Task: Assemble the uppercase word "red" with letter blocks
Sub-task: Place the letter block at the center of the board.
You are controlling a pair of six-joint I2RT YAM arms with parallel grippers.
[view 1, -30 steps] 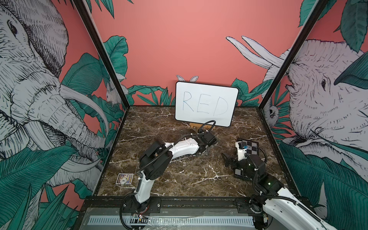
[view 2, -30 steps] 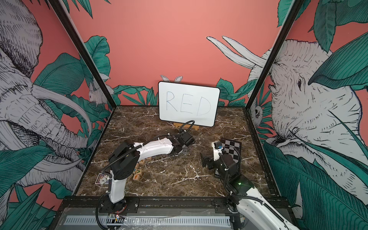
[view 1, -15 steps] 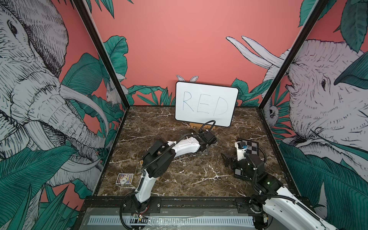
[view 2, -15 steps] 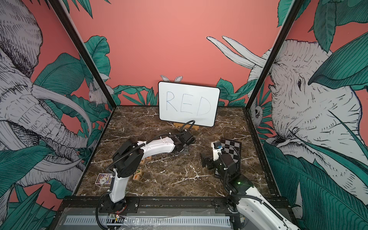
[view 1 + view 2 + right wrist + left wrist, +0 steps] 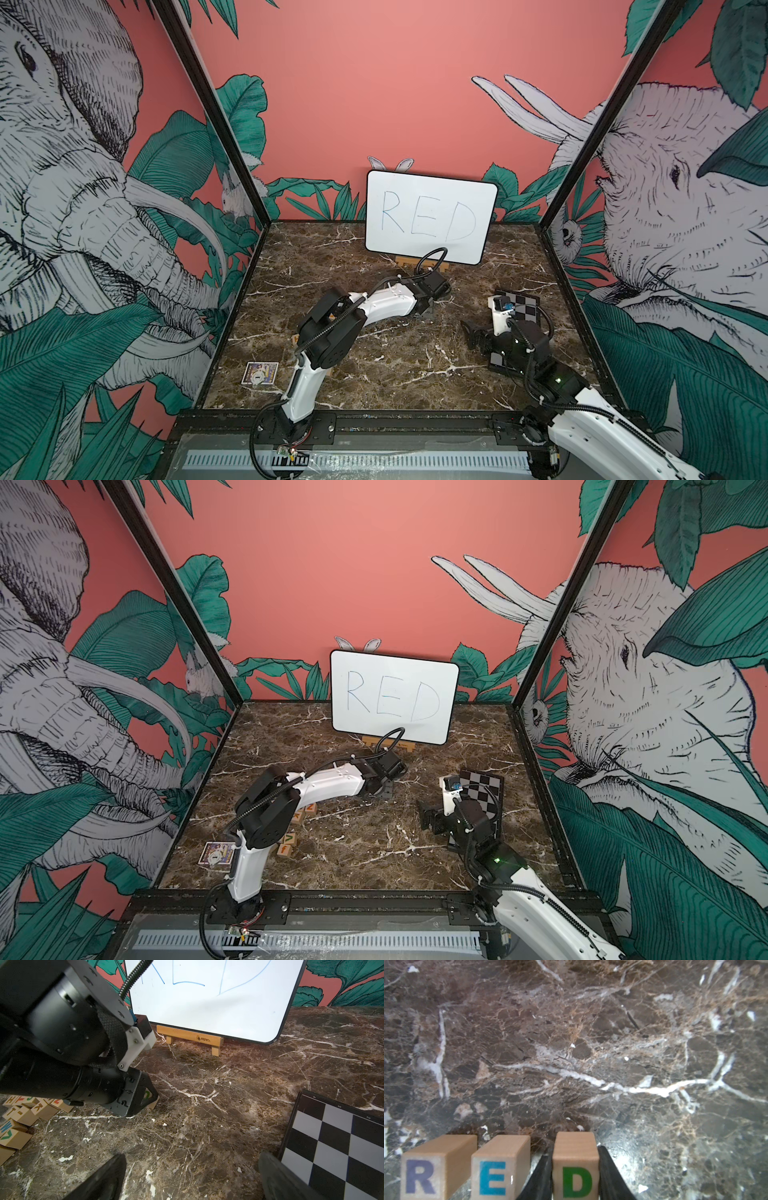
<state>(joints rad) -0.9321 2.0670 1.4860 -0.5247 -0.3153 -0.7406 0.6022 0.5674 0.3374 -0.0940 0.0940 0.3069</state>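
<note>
Gripping the D block (image 5: 575, 1167) beside E block (image 5: 500, 1167), left jaws.

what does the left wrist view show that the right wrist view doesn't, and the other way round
Only the left wrist view: the R block and E block, side by side with their letters readable.
Only the right wrist view: the whiteboard, its wooden stand, the chequered board, a pile of spare blocks and the open right gripper.
Both: the D block held in the left gripper, and the marble table.
</note>
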